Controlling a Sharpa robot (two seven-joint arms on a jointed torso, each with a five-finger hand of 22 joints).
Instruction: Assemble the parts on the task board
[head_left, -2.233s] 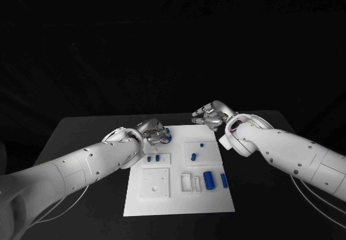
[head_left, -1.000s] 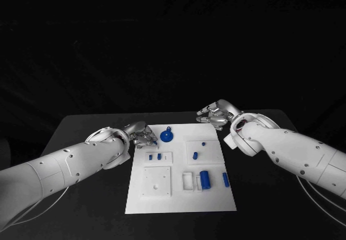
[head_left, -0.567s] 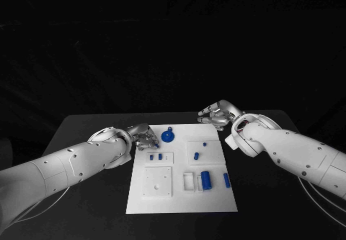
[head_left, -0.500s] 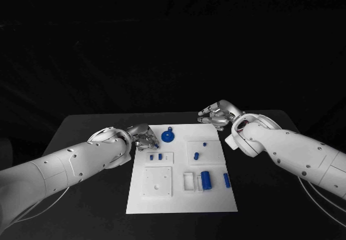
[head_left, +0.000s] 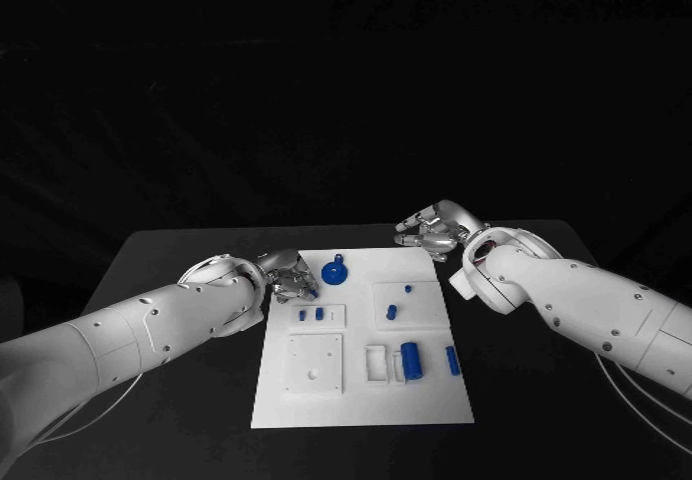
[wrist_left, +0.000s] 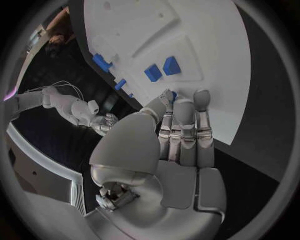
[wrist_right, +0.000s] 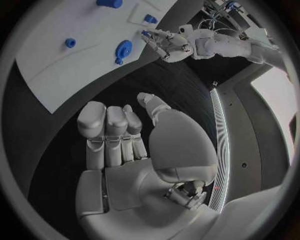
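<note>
Black surface (head_left: 173, 262) bearing task board (head_left: 361, 400); right robot hand empty, left holding small blue peg, both nearly closed, left robot hand (head_left: 293, 278) at board's edge, liable to nudge it and shift loose blue round part (head_left: 335, 272).

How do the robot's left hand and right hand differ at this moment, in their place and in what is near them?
The left hand is at the left edge of the task board, its fingertips over the white surface; the right hand is off the board's far right corner, over the black table. The round blue part lies close to the left hand, farther from the right hand. The left holds a small blue peg, the right nothing, fingers side by side.
</note>
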